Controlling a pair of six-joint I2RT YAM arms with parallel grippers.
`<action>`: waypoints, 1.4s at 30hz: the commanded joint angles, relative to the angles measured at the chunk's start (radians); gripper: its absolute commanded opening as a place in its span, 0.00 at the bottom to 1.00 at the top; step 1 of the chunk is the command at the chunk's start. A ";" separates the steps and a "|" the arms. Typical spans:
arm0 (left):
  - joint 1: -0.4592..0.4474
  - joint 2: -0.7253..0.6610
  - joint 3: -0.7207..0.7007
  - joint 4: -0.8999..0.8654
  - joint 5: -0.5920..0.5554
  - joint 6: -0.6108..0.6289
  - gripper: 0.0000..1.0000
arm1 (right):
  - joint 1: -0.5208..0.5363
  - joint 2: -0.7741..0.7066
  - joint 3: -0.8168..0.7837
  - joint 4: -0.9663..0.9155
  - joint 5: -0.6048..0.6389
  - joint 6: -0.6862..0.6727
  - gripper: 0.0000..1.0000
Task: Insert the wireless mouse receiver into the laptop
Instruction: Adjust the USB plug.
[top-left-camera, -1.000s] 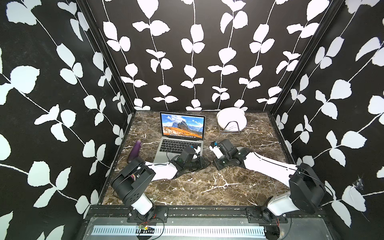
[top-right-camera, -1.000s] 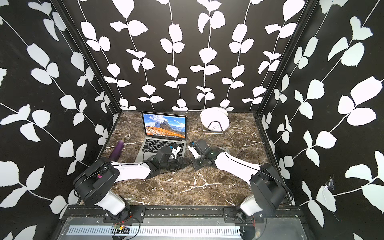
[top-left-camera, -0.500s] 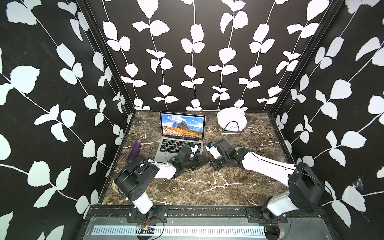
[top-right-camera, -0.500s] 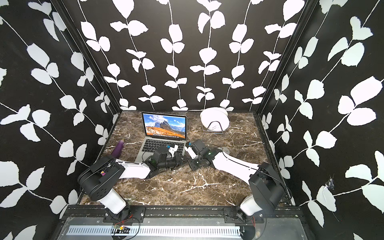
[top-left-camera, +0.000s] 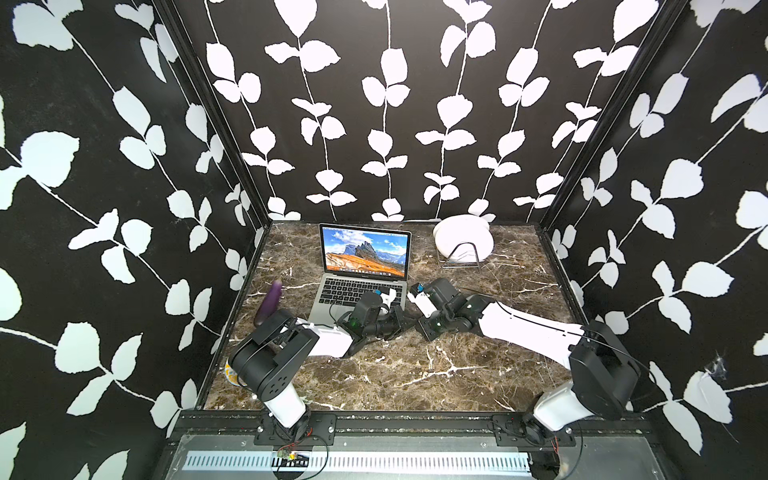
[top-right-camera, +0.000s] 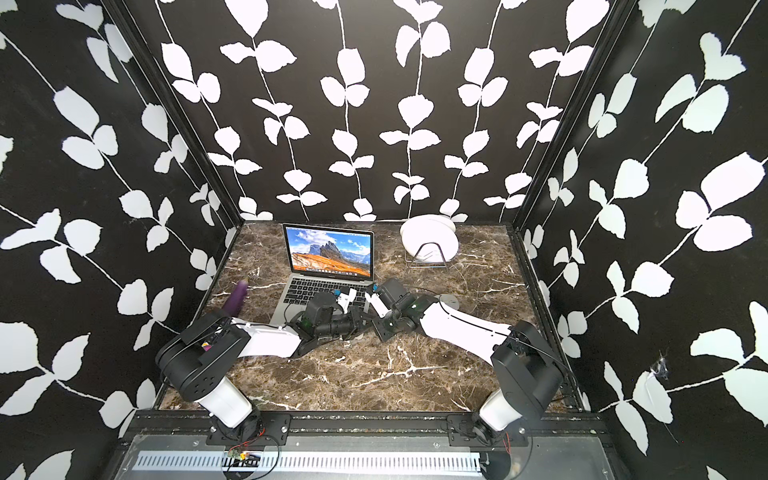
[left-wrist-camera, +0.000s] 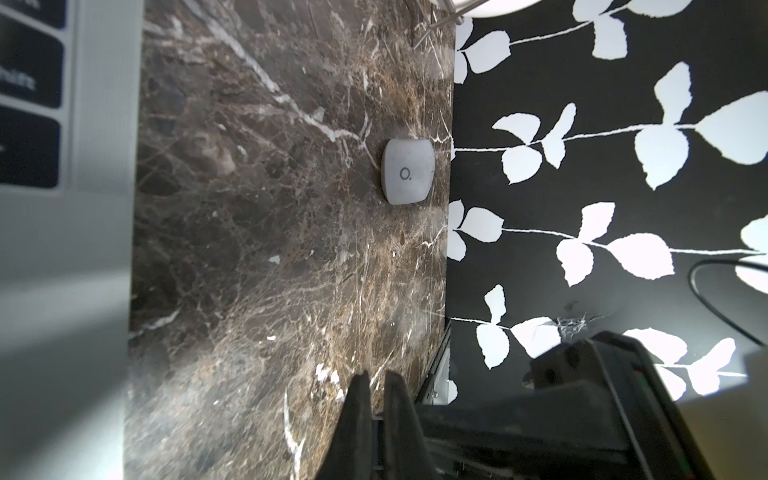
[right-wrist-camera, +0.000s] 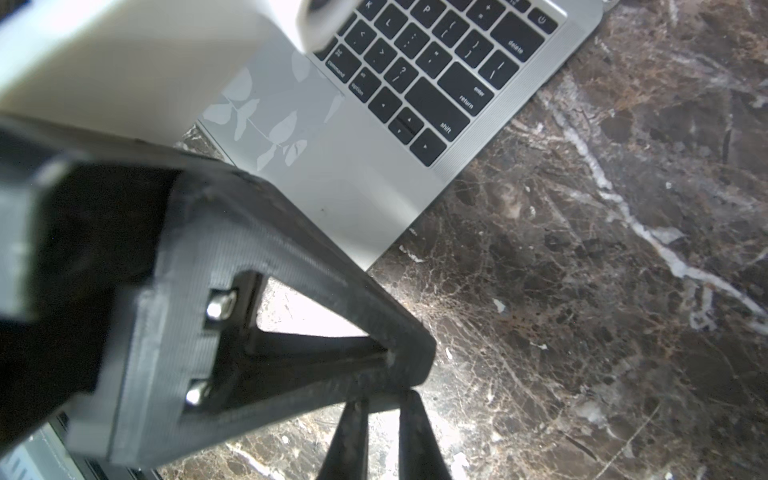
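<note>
**Asker:** While both arms are brought together off the front right corner of the laptop (top-left-camera: 361, 274), what is held?

**Describer:** Nothing held can be made out. The left gripper (left-wrist-camera: 376, 384) is pinched fully closed and the right gripper (right-wrist-camera: 384, 405) almost closed. Their tips are nearly touching, low over the bench (top-left-camera: 415, 374). The receiver is too small to be seen, so whether it is pinched cannot be told. The laptop is set with its lid up toward the back edge, left of middle. The wireless mouse (left-wrist-camera: 407, 171) is laid right of middle, well apart from both grippers.

**Asker:** What could go wrong?

**Describer:** If a receiver is being passed between the tips, it could be dropped should one grip be loosened before the other is firm. The laptop, judged free to slide, could be pushed aside by a crooked insertion.

**Asker:** What is counted?

**Describer:** One laptop, one mouse and two grippers are counted. One purple aubergine-shaped thing (top-left-camera: 270, 301) is seen by the left edge, and one rack of white plates (top-left-camera: 463, 241) at the back edge. The plates cannot be counted surely.
</note>
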 joint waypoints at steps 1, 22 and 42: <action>-0.001 -0.002 -0.016 0.017 0.006 0.003 0.00 | 0.009 0.000 0.014 0.019 0.013 -0.003 0.00; -0.001 -0.035 -0.136 0.554 -0.174 -0.150 0.00 | -0.087 -0.260 -0.173 0.443 -0.092 0.527 0.37; -0.002 -0.134 -0.218 0.686 -0.292 -0.118 0.00 | -0.191 -0.136 -0.313 1.091 -0.424 0.901 0.27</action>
